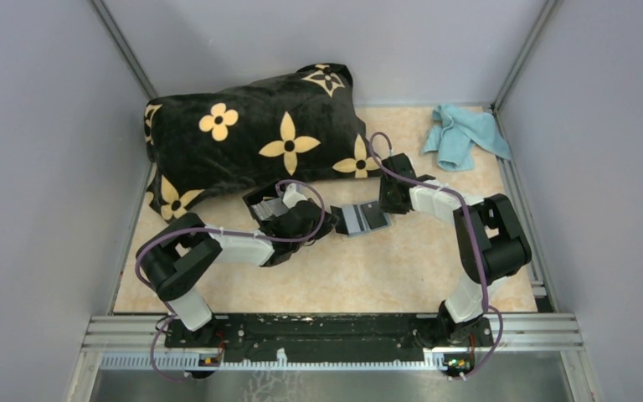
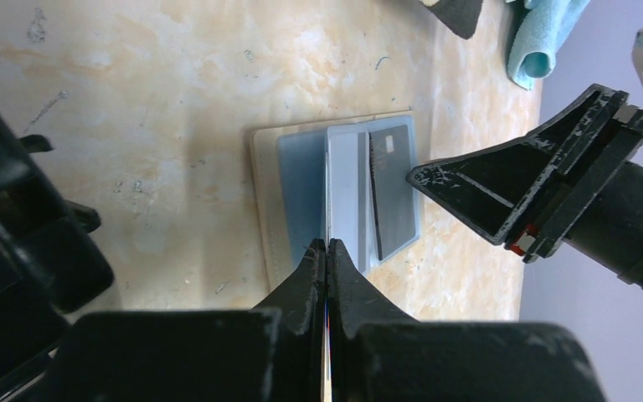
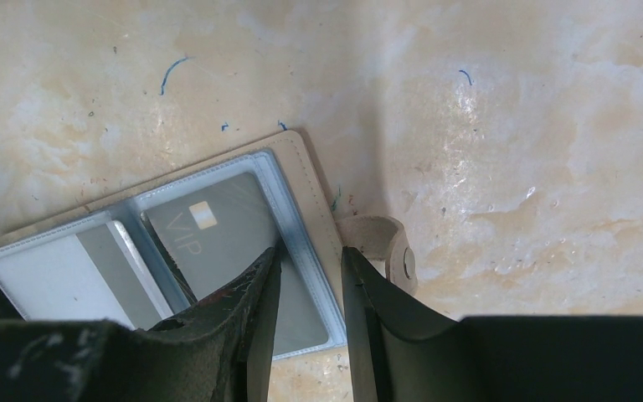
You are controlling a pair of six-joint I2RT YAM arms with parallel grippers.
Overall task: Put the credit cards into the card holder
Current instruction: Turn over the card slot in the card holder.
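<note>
I judge the task about half done. The card holder [image 3: 311, 197] lies open in the middle of the table [image 1: 402, 276], between my two grippers. The dark VIP card [image 3: 209, 247] already sits in one clear pocket [image 3: 289, 213]. Another, nearly black card [image 2: 347, 197] seems not yet inside. My left gripper [image 2: 328, 249] is closed tight on its near edge, as far as I can tell. My left forearm reaches low from the left. My right gripper [image 3: 310, 251] comes from the far right, half open, its jaws astride the holder's right rim. Whether it presses there I cannot tell.
</note>
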